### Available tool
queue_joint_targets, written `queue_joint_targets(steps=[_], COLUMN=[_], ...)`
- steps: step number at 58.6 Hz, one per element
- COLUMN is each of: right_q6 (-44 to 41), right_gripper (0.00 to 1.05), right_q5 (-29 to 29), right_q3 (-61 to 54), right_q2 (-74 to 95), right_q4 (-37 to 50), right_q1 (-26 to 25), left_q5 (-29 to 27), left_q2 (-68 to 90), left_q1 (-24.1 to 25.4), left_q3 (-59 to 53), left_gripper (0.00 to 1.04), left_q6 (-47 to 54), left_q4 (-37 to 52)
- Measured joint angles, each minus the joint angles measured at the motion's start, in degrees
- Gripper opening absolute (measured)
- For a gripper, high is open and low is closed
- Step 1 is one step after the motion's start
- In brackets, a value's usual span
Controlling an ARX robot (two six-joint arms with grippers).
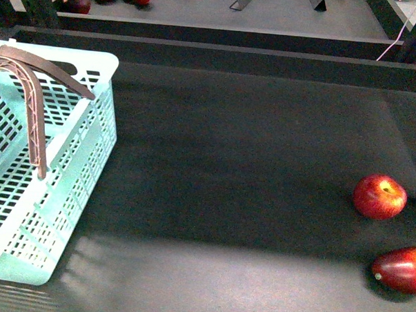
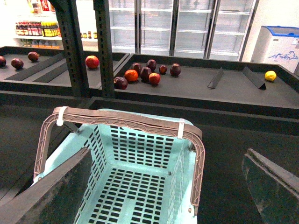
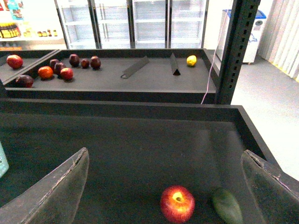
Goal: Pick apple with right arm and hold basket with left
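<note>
- The left fingers (image 2: pixel 51 191) are spread wide and grasp nothing. They hang over the open top of the basket (image 2: pixel 184 175), one dark, flat, scuffed blade to each side.
- The right fingers (image 3: pixel 51 191) are spread just as wide, with nothing between the blades but open air. The apple (image 3: pixel 177 204) lies on the worktop (image 3: pixel 140 154) in the gap between them.
- The basket (image 1: pixel 91 144) stands at the robot's left on the worktop (image 1: pixel 228 164). It is light turquoise plastic with slotted walls and floor, and only that floor shows inside it.
- Its two curved brownish-mauve handles (image 1: pixel 37 114) are ribbed. In the left wrist view they lie together across the rim.
- The apple (image 1: pixel 379 196) sits at the robot's right, well apart from the basket. It is round, glossy and red, with a yellowish patch around the stem dimple.
- A dark green oblong fruit (image 3: pixel 226 205) lies just beside the apple.
- A darker red oval fruit (image 1: pixel 401 269) with a pointed end lies near the apple, on the side closer to the robot.
- The worktop is matte and dark grey, with a raised black edge.
- On a further shelf sit a cluster of small red and dark fruits (image 2: pixel 145 73) and a single yellow fruit (image 2: pixel 270 75).
</note>
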Motion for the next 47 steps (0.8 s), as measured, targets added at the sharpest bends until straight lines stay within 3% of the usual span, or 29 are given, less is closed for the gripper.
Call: queue_joint_targets(steps=[40,41,47], right_q6=[0.02,0.00,0.02], right_gripper=[0.96,0.96,0.96], right_q5=[0.00,0.00,0.09], right_q3=[0.00,0.00,0.00], right_q2=[0.00,0.00,0.00], right_q4=[0.00,0.00,0.00], right_q1=[0.00,0.00,0.00], left_q5=[-0.07,-0.81,-19.41], left_q2=[0.02,0.22,12.00], left_q1=[-0.02,-0.24,-7.52], left_q3=[0.02,0.11,7.48], left_gripper=[0.98,0.98,0.98], left_q6=[-0.02,-0.22,-13.79], left_q4=[-0.02,-0.39,-17.33])
